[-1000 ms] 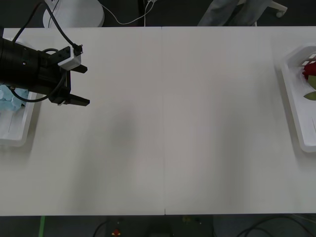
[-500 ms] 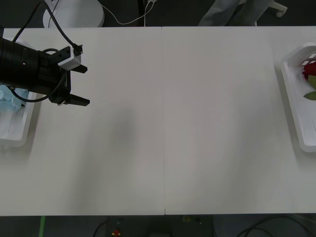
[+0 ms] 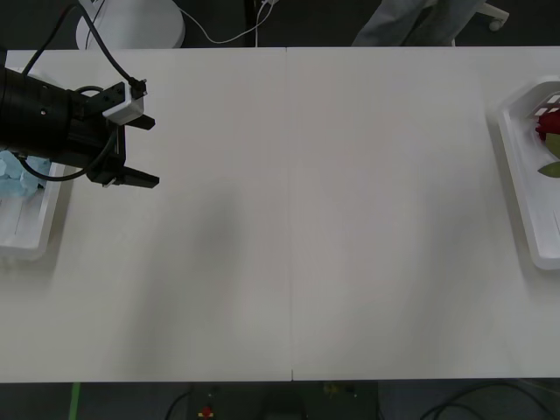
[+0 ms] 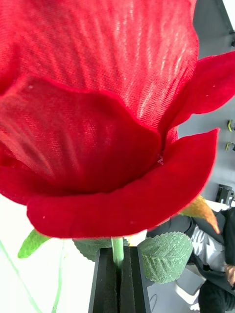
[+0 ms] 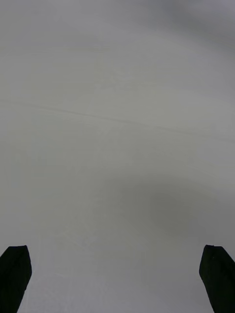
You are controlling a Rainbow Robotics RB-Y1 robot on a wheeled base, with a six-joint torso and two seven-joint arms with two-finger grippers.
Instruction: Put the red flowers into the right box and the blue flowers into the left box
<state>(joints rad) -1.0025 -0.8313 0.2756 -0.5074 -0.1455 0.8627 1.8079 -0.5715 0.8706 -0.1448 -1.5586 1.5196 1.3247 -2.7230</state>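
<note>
red rose pinched, left arm waiting
right gripper [image 4: 118, 281] clamps a red flower [image 4: 98, 112] by its stem; left gripper [image 3: 138, 150], at the table's [image 3: 297, 219] nine o'clock beside the left box [image 3: 39, 223], gapes wide, holding nothing

Left arm [image 3: 39, 118]: black ribbed cylinder; small white block on the wrist; black cable looping up. Left gripper [image 3: 140, 150]: two black pointed fingers.
</note>
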